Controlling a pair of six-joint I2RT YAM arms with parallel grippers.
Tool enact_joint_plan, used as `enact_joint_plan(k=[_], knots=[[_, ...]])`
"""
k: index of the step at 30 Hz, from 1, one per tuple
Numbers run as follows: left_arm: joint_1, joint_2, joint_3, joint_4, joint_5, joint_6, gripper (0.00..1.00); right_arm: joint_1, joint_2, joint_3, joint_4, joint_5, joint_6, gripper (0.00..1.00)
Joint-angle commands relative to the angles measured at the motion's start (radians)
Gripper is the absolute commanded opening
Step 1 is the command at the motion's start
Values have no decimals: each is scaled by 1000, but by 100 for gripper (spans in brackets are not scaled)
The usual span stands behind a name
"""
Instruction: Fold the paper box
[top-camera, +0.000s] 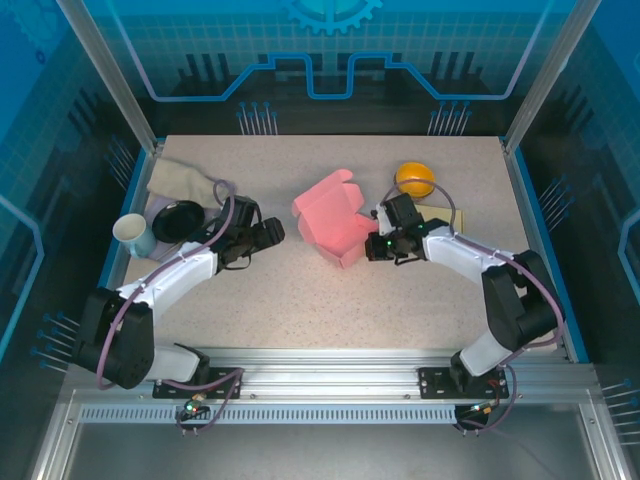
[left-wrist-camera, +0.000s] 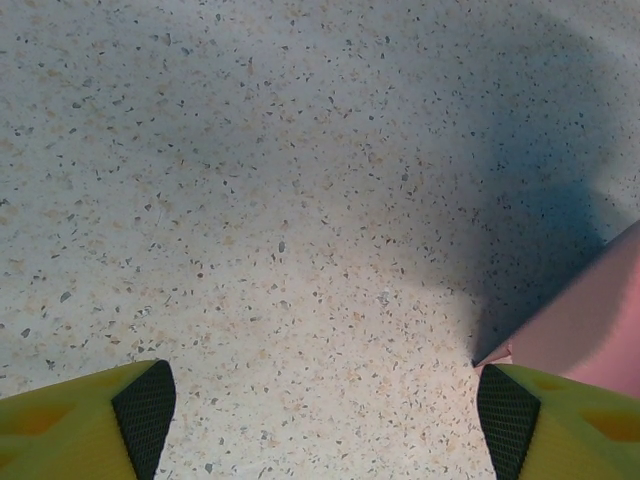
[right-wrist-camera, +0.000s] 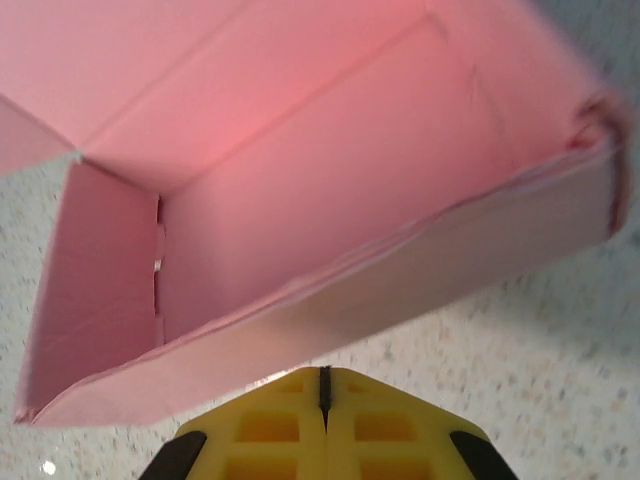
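The pink paper box (top-camera: 335, 222) sits open in the middle of the table, walls up and a flap raised at the back. In the right wrist view its near wall and hollow inside (right-wrist-camera: 300, 200) lie just ahead of my right gripper (right-wrist-camera: 323, 372), which is shut with nothing held, its tips at the foot of that wall. From above, the right gripper (top-camera: 369, 247) is at the box's right side. My left gripper (top-camera: 274, 233) stands open a little left of the box. Its pads (left-wrist-camera: 142, 408) are wide apart over bare table, and a box corner (left-wrist-camera: 590, 320) shows by the right finger.
An orange bowl (top-camera: 415, 179) rests just beyond a pale pad behind the right arm. At the far left are a white cup (top-camera: 133, 233), a black bowl (top-camera: 180, 220) and a beige cloth (top-camera: 185, 180). Blue rails edge the speckled table (top-camera: 300, 300).
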Motion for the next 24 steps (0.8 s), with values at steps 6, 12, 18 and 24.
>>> enact_joint_plan(k=[6,12,18,24], knots=[[-22,-96,-30,-21,56,86,83,68,-190,-21,-85,70,-29,6],[-142,-133,-13,-11,17,173,82,50,-175,241,-248,16,-612,40],[-159,-136,-17,-66,-34,143,82,44,-141,287,-211,-61,-1460,59],[-161,-172,-71,-49,-28,147,82,25,38,563,-377,-35,-1772,65]])
